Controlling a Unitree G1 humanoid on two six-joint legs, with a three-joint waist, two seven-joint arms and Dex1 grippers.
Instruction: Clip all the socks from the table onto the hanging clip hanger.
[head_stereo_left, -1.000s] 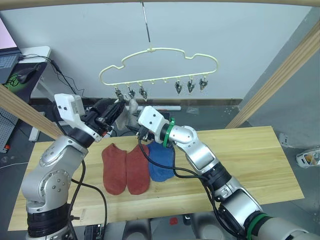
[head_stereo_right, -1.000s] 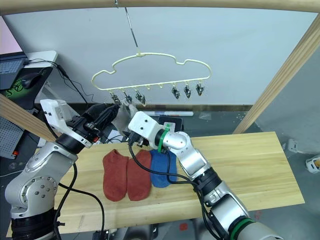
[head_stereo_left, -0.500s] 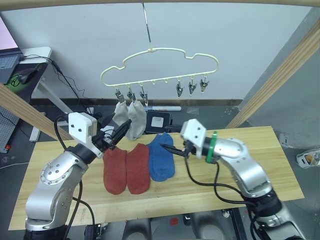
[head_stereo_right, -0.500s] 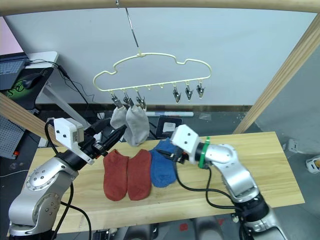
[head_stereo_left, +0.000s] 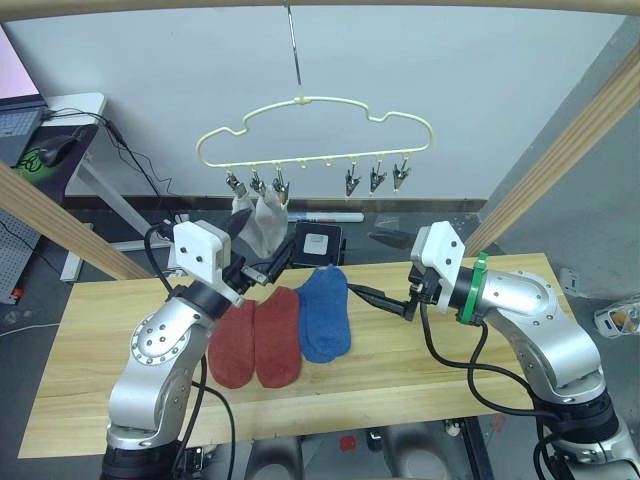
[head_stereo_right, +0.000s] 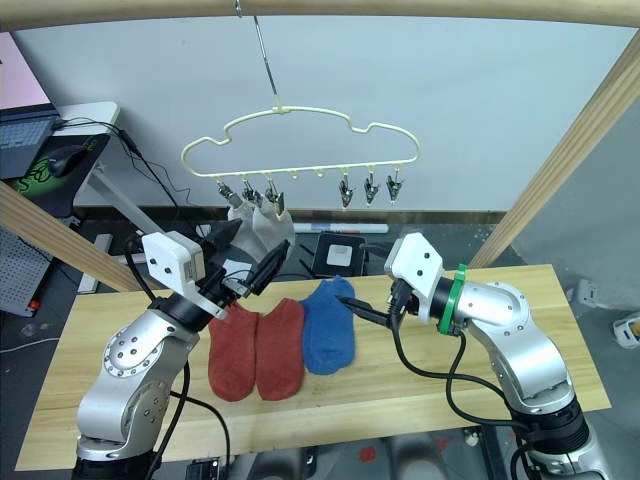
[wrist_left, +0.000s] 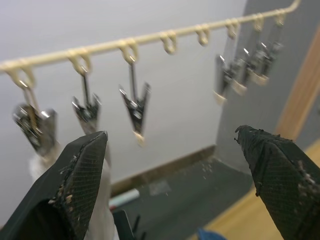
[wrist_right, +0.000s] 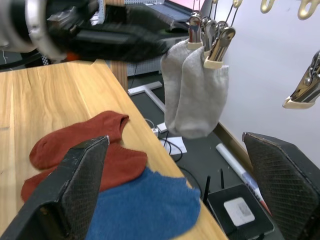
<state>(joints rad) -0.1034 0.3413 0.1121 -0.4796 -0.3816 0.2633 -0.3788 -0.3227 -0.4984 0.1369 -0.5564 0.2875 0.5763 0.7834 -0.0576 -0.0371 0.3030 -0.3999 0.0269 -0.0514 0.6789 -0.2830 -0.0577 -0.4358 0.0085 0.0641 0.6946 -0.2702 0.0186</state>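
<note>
Presently the left gripper (head_stereo_left: 262, 258) and right gripper (head_stereo_left: 372, 268) both stand wide apart, holding nothing. Two grey socks (head_stereo_left: 258, 222) hang from the clip hanger (head_stereo_left: 316, 140); red socks (head_stereo_left: 256, 336) and blue socks (head_stereo_left: 323, 313) lie on the table (head_stereo_left: 520, 366).

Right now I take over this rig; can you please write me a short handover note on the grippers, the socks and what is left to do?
Left gripper: open, empty, raised near the clip hanger.
Right gripper: open, empty, above the table, beside the blue sock.
Done: two grey socks hang from clips at the hanger's left end.
On the table: two rust-red socks side by side, and blue sock right of them; I cannot tell whether a second blue one lies under it.
Left: clip the red and blue socks onto the free clips.
</note>
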